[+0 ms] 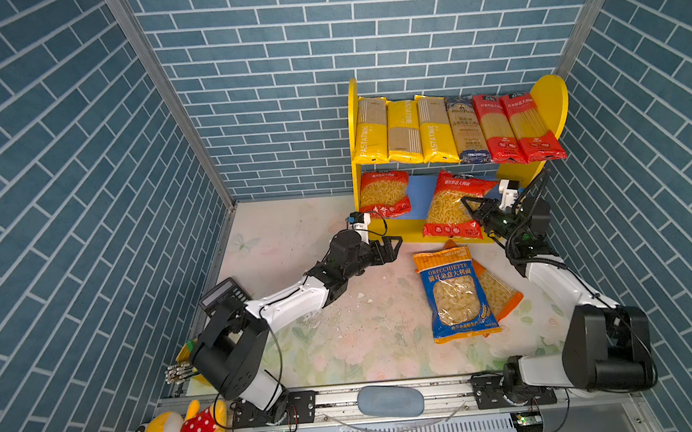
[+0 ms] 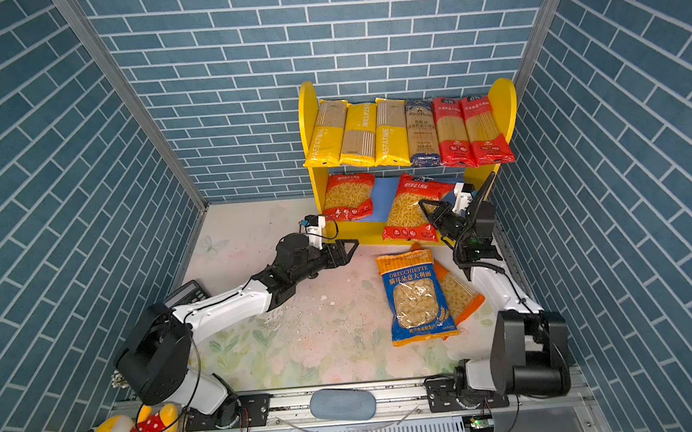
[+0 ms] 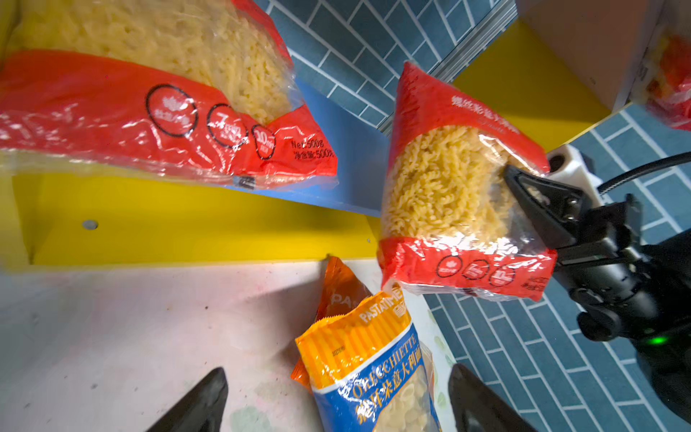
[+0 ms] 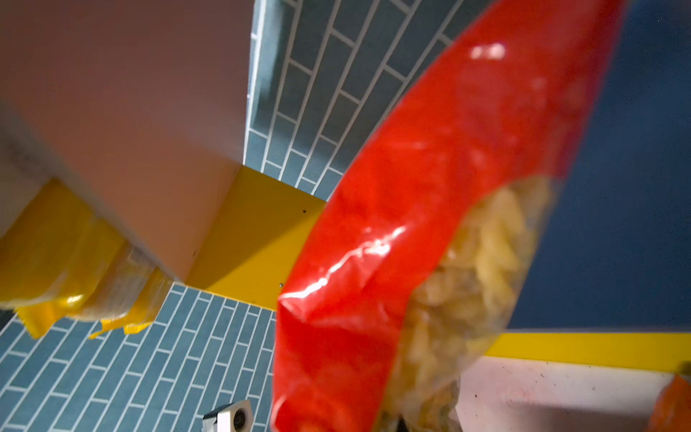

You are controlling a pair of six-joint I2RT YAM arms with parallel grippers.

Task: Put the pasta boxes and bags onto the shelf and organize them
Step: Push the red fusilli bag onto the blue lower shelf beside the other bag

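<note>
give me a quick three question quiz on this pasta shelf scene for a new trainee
1. Pick one: the right tool is shut on A) a red bag of spiral pasta, B) a blue bag, C) nothing.
2. True or false: the left tool is shut on the orange bag.
3. Count: how many long packs lie on the top level of the shelf?

Key: 1 A. 2 False, it is open and empty. 3 Six.
</note>
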